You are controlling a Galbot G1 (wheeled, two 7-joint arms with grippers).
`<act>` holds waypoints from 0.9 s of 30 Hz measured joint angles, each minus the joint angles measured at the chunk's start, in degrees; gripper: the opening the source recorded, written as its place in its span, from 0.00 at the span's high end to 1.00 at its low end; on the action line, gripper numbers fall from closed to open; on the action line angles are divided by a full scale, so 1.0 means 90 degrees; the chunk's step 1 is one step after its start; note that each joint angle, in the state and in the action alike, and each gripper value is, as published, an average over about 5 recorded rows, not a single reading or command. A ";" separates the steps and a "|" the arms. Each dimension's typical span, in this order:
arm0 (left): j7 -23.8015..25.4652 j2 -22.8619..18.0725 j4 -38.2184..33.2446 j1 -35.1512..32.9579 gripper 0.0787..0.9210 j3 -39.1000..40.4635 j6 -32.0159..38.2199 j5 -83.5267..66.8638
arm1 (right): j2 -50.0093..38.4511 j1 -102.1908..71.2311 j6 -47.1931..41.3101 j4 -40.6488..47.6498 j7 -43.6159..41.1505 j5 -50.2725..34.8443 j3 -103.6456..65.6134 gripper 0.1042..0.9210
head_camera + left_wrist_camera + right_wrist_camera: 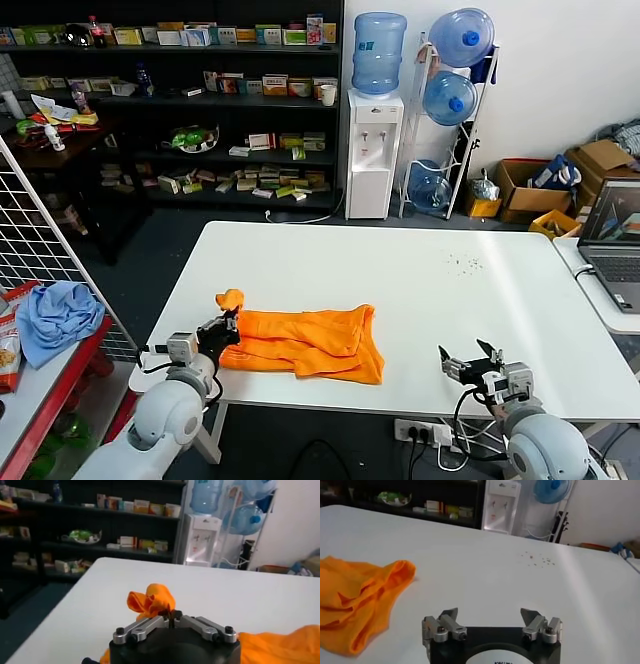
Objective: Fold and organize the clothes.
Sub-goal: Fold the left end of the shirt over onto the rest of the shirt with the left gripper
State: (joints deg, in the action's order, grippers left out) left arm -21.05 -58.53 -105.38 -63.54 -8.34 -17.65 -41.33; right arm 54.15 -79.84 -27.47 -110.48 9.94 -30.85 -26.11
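An orange T-shirt (305, 343) lies bunched and partly folded on the white bench (420, 290), toward the robot's left half of the near edge. The fabric is crumpled into long ridges, and no lettering shows on it.

The left gripper (228, 325) sits at the shirt's left end, low over the bench. Its jaws are pressed together and pinch a small tuft of the orange fabric; in the left wrist view that tuft (151, 599) stands up just beyond the left gripper (172, 615), while more of the shirt (280, 645) spreads off to one side.

The right gripper (478, 362) hovers near the bench's near edge, well apart from the shirt and touching nothing. Its jaws are spread wide, which the right wrist view shows plainly at the right gripper (491, 617), with bare bench between the 2 fingers. That view also takes in the shirt's right end (360, 597), lying loose on the bench.

A light blue cloth (55, 315) rests on a red side table (40, 385) to the robot's left, and a laptop (615, 245) sits on another surface at the far right.
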 measured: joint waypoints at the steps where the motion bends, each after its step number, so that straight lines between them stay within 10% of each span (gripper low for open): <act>1: -0.0042 -0.0078 -0.0014 0.0029 0.97 0.0122 0.0009 0.0036 | 0.0015 -0.0023 0.0015 0.0005 -0.0002 0.0015 -0.0027 0.12; 20: -0.0507 -0.1643 0.0304 0.0502 0.97 0.1827 0.0183 0.0603 | 0.0163 -0.0135 0.0198 0.0282 -0.0057 0.0129 -0.0287 0.12; 27: -0.0340 -0.1919 0.0414 0.0537 0.81 0.2065 0.0316 0.0573 | 0.0198 -0.0011 0.0168 0.0371 -0.0046 0.0126 -0.0208 0.12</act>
State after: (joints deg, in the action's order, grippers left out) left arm -24.11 -75.81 -101.66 -58.70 10.24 -14.81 -36.17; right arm 55.93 -79.95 -25.96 -107.14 9.52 -29.72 -27.99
